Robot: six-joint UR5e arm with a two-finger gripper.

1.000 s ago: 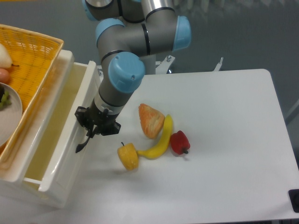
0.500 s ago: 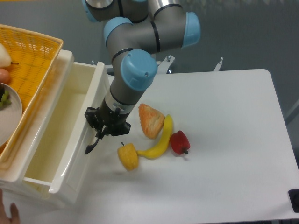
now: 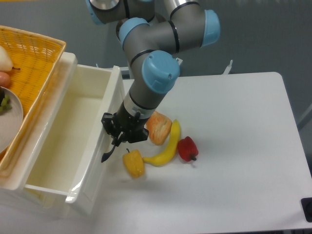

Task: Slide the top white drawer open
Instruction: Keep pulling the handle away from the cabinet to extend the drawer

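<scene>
fixed camera view, the only one supplied. the top white drawer (image 3: 73, 141) stands well out from the cabinet at the left edge of the counter (image 3: 234, 146), its pale interior exposed and bare as far as can be seen. the yellow wicker basket (image 3: 29, 68) sits on the cabinet top above it.

the hand (image 3: 122, 134) is at the drawer front, closed around the curved black handle (image 3: 108, 153), whose lower end shows below the fingers; the contact itself is partly hidden by the wrist, so the firmness of the grip cannot be confirmed.

judgement: the opening appears largely accomplished.

risks noted:
- the yellow pepper (image 3: 133, 163) lies just beside the drawer front, with the banana (image 3: 168, 146), orange piece (image 3: 157, 126) and red pepper (image 3: 187, 148) close behind. further travel would likely pass above them.
- the drawer is far extended; more pull could bring it off its runners or tip the cabinet, given the loaded basket on top.
- a slipping grip on the thin handle would end the pull early.
</scene>
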